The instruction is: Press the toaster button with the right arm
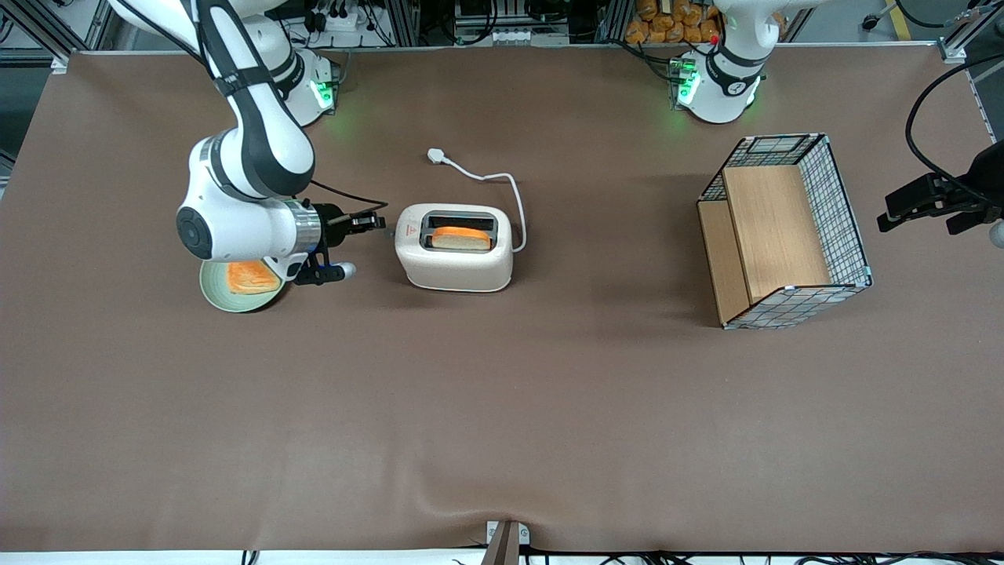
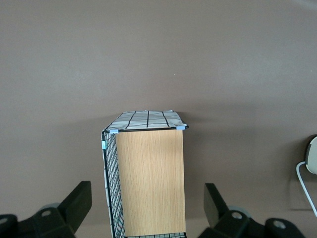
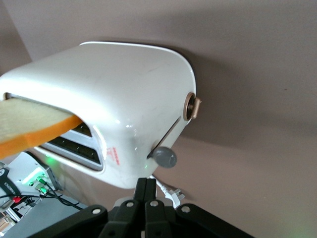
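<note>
The cream-white toaster (image 1: 455, 267) stands mid-table with a slice of toast (image 1: 463, 238) in one slot. My right arm's gripper (image 1: 381, 222) is shut with nothing in it, level with the toaster's short end that faces the working arm's end of the table, a small gap away. In the right wrist view the joined fingertips (image 3: 148, 182) sit just short of the toaster button (image 3: 165, 157), a small grey knob at the end of a slit in the toaster (image 3: 124, 99). A bronze round dial (image 3: 190, 106) sticks out of the same end.
A pale green plate (image 1: 216, 297) with a toast slice (image 1: 251, 277) lies under my wrist. The toaster's white cord ends in a plug (image 1: 437, 156) farther from the front camera. A wire-and-wood basket (image 1: 784, 231) stands toward the parked arm's end.
</note>
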Controlling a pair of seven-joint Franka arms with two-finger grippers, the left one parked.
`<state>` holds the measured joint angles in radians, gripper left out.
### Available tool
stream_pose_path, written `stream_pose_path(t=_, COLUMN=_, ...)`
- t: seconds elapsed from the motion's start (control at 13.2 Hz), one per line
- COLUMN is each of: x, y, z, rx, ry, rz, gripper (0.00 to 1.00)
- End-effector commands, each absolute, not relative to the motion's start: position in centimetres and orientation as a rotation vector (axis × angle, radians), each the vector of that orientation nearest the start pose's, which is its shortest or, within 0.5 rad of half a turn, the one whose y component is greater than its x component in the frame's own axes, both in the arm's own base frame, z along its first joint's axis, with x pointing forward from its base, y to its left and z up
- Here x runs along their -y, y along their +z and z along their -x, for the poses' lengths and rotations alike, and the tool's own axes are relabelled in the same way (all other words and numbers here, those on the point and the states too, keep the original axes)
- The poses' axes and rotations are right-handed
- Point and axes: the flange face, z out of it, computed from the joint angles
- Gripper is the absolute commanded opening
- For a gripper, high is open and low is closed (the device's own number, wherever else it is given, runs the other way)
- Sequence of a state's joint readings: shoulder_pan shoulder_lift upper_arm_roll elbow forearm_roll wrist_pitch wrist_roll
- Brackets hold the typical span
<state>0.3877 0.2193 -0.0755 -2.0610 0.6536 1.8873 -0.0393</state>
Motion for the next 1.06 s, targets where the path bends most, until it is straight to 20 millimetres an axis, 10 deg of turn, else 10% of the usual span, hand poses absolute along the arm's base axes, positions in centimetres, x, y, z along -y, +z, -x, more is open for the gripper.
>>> stream_pose_path(t=0.0, x=-21.2, y=30.7, z=-50.5, rx=-0.003, ry=0.583, rz=2.564, gripper=0.0)
stream_pose_path(t=0.99, x=-20.6, y=25.8, z=-50.3, rx=-0.112, ry=0.685, rz=2.506, gripper=0.0)
